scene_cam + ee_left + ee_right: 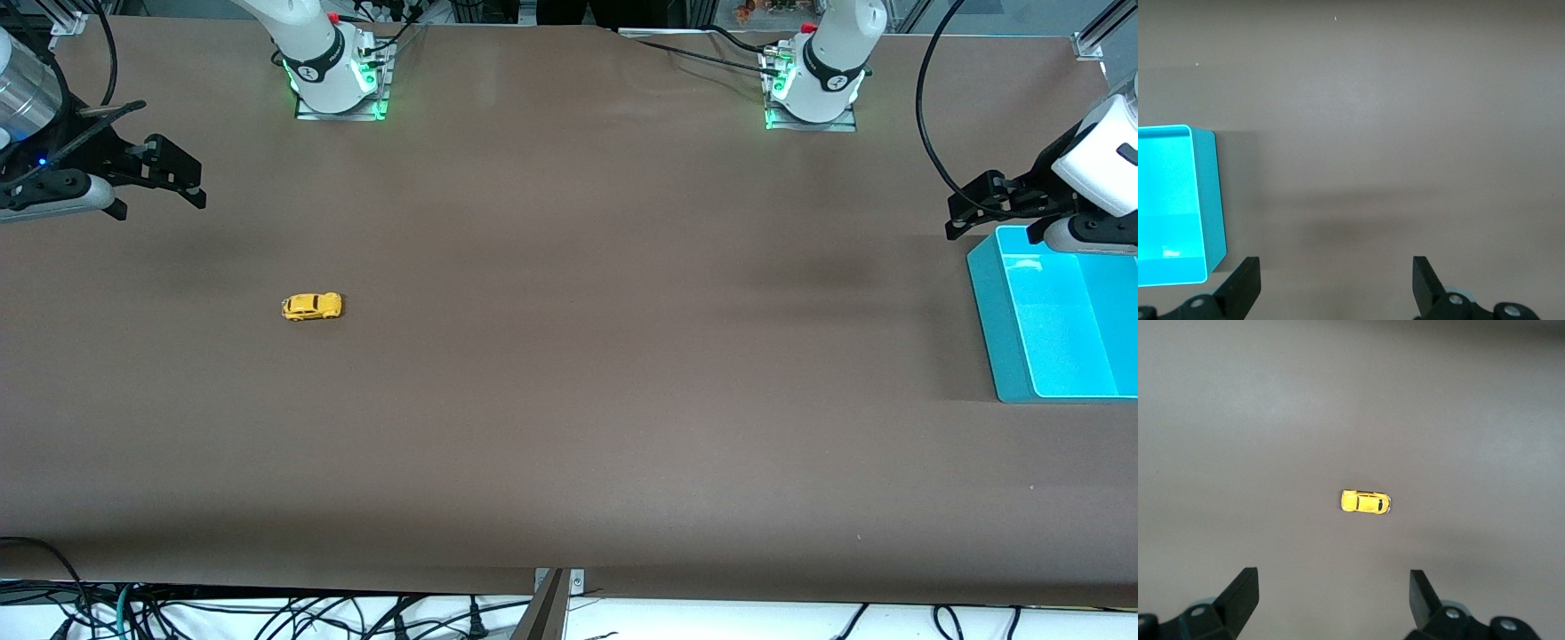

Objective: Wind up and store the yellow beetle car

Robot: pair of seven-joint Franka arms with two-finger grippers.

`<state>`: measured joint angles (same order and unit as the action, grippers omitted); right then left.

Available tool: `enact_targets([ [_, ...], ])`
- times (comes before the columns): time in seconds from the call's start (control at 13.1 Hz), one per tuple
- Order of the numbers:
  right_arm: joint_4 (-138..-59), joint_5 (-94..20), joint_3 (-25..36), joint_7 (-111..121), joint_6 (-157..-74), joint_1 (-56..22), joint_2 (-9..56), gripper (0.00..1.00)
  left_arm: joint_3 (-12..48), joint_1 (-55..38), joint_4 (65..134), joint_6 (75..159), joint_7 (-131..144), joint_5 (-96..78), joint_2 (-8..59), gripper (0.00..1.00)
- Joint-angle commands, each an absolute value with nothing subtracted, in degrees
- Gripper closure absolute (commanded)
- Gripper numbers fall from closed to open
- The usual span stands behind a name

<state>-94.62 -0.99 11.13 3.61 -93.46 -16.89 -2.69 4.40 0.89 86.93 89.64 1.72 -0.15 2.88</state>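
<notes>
The yellow beetle car (pixel 312 307) is bright yellow with dark wheels. My desk (pixel 569 400) is plain matte brown. The bin (pixel 994 329) is turquoise, paler inside. My left claw (pixel 1336 285) and right claw (pixel 1333 599) are black.

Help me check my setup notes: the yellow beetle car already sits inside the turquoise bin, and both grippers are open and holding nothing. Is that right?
Not quite. The yellow beetle car is not in the turquoise bin; the front view shows it on the bare table toward the right arm's end, while the bin stands at the left arm's end. The rest holds: the left gripper and the right gripper are both open and holding nothing.
</notes>
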Motion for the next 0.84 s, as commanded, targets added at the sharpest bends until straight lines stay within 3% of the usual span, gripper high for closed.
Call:
enact_targets([
  [0.0, -96.24, -0.7, 10.99, 3.43, -93.08, -16.96, -4.66, 0.0, 3.87, 0.18, 85.7, 88.59, 1.58, 1.14, 3.43, 0.0],
  [0.76, -96.68, -0.7, 10.99, 3.43, -93.08, -16.96, -4.75, 0.0, 3.87, 0.18, 85.52, 88.77, 1.49, 1.32, 3.52, 0.0],
])
